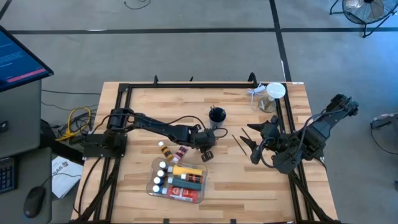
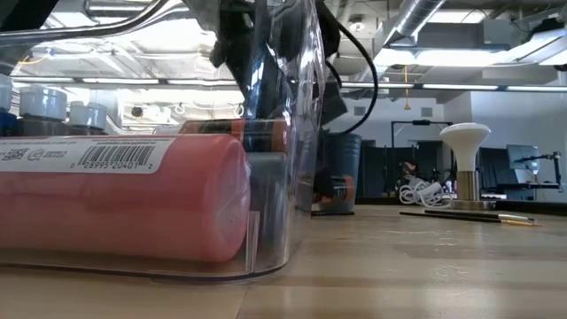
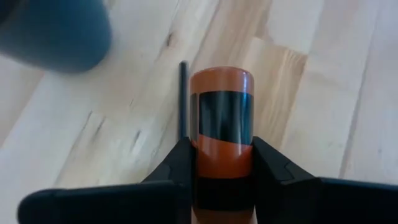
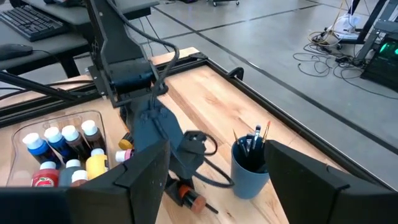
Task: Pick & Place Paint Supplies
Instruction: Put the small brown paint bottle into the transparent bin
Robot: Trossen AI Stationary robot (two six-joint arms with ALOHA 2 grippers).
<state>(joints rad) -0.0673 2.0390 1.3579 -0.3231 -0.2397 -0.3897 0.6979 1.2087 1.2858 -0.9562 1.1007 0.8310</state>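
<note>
Left tool (image 3: 224, 163) has its two dark fingers pressed against the sides of a small orange tube with a black band (image 3: 222, 118), which is held above the desk (image 1: 230, 186); I judge this a firm grip, with the tube already lifted. Right tool (image 1: 256, 144) waits well off to the far side of the desk with its jaws spread wide and nothing between them.

Much of the job looks done. A clear tray (image 1: 153, 188) sits just beside the left tool and already holds a row of white-capped bottles (image 1: 159, 177), a yellow bottle (image 1: 186, 170) and a red tube (image 1: 183, 196). Left to move, as far as I can tell: the orange tube now gripped, two small bottles (image 1: 171, 150) lying just outside the tray near the left tool, and thin brushes (image 1: 239, 143) lying on the desk between the two tools. A blue cup (image 4: 250, 168) beyond the left tool holds more brushes.

Both wrist views show the fingers touching the tube; from above, the arm hides that contact. The right wrist view best shows the brushes standing inside the cup. The low view sees the red tube through the tray wall, and the white-bulbed lamp (image 2: 466, 168) far behind.
</note>
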